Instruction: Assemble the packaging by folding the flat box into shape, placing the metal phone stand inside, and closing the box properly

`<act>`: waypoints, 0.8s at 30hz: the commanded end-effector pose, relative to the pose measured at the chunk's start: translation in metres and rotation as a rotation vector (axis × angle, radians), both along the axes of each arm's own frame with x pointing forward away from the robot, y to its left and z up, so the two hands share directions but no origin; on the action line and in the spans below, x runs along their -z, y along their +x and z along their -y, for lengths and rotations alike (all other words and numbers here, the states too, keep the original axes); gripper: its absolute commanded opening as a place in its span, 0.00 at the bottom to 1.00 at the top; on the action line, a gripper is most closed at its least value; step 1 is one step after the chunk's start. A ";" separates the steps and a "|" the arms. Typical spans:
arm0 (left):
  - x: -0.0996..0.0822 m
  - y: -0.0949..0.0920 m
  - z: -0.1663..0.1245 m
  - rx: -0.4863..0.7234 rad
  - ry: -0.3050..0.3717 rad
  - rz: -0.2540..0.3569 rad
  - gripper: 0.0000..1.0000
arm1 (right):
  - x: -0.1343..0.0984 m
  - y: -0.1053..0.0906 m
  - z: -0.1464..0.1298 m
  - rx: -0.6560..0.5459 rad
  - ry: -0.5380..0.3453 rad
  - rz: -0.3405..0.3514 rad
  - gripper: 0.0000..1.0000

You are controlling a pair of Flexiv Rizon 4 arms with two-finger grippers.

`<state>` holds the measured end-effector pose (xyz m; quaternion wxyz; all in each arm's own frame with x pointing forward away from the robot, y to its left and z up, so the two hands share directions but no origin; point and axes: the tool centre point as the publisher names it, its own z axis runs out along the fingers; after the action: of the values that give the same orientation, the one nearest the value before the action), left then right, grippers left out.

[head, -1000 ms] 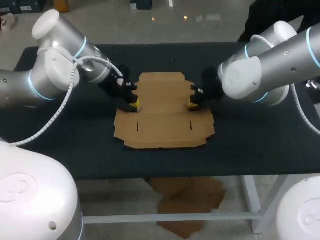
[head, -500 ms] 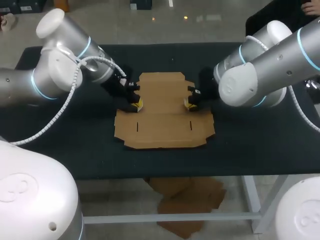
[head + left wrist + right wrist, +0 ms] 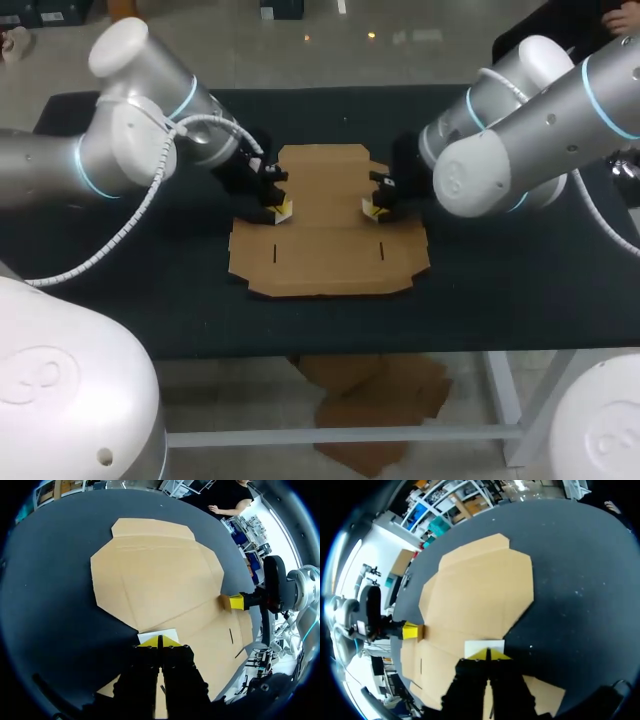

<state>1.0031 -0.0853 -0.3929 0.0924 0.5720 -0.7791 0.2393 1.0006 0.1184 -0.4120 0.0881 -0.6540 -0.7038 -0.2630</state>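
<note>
The flat brown cardboard box (image 3: pixel 325 225) lies unfolded in the middle of the black table. My left gripper (image 3: pixel 282 209) is shut, its yellow tips pressed against the box's left side flap. My right gripper (image 3: pixel 374 208) is shut too, against the right side flap. In the left wrist view the shut left gripper (image 3: pixel 160 641) touches a small pale flap (image 3: pixel 158 634) standing up at the edge of the box (image 3: pixel 160 575), with the right gripper (image 3: pixel 235 602) across it. The right wrist view mirrors this: the right gripper (image 3: pixel 487 653), a pale flap (image 3: pixel 484 646), the box (image 3: pixel 480 590), the left gripper (image 3: pixel 411 630). No phone stand shows.
The black table (image 3: pixel 500 290) stretches to both sides of the box and in front of it. My two arms come in low over its back corners, on either side of the box's rear flap (image 3: pixel 324 155).
Both grippers have slid a little inward toward each other along the fold line, pushing at the side flaps. The box's main panels have stayed flat.
</note>
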 end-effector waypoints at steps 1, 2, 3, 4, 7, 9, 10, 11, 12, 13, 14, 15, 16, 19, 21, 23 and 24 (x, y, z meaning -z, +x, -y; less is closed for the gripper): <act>0.002 0.001 0.005 -0.012 0.026 0.002 0.00 | 0.001 0.001 -0.008 0.014 -0.037 0.004 0.00; 0.002 0.000 0.006 -0.011 0.027 0.002 0.00 | 0.002 0.001 -0.009 0.018 -0.049 0.004 0.00; 0.003 0.000 0.006 -0.013 0.032 0.003 0.00 | 0.002 0.001 -0.010 0.019 -0.053 0.005 0.00; 0.003 0.000 0.006 -0.019 0.038 0.006 0.00 | 0.002 0.001 -0.011 0.019 -0.055 0.005 0.00; 0.005 -0.001 0.007 -0.023 0.045 0.006 0.00 | 0.003 0.001 -0.014 0.022 -0.081 0.005 0.00; 0.005 -0.002 0.007 -0.026 0.049 0.006 0.00 | 0.004 0.002 -0.016 0.025 -0.091 0.004 0.00; 0.006 -0.002 0.007 -0.026 0.050 0.005 0.00 | 0.004 0.002 -0.016 0.024 -0.093 0.004 0.00; 0.006 -0.002 0.007 -0.028 0.053 0.004 0.00 | 0.005 0.002 -0.017 0.024 -0.098 0.002 0.00; 0.007 -0.002 0.006 -0.030 0.055 0.002 0.00 | 0.005 0.002 -0.018 0.026 -0.105 0.001 0.00; 0.008 -0.002 0.006 -0.032 0.059 0.000 0.00 | 0.007 0.002 -0.018 0.027 -0.109 -0.001 0.00; 0.009 -0.001 0.006 -0.034 0.061 -0.002 0.00 | 0.008 0.002 -0.018 0.033 -0.119 -0.005 0.00; 0.010 -0.001 0.006 -0.037 0.066 -0.006 0.00 | 0.010 0.003 -0.019 0.037 -0.126 -0.008 0.00; 0.012 0.000 0.006 -0.040 0.070 -0.009 0.00 | 0.012 0.003 -0.019 0.040 -0.132 -0.013 0.00; 0.017 0.003 0.007 -0.046 0.082 -0.024 0.00 | 0.017 0.004 -0.018 0.054 -0.152 -0.028 0.00; 0.020 0.004 0.007 -0.053 0.092 -0.031 0.00 | 0.021 0.004 -0.019 0.064 -0.167 -0.035 0.00; 0.022 0.004 0.006 -0.057 0.096 -0.035 0.00 | 0.022 0.004 -0.018 0.063 -0.167 -0.038 0.00; 0.023 0.004 0.006 -0.057 0.096 -0.037 0.00 | 0.022 0.004 -0.017 0.063 -0.167 -0.040 0.00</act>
<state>1.0023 -0.0877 -0.4095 0.0740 0.6004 -0.7701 0.2023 1.0038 0.1318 -0.4260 0.0586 -0.6798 -0.6998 -0.2113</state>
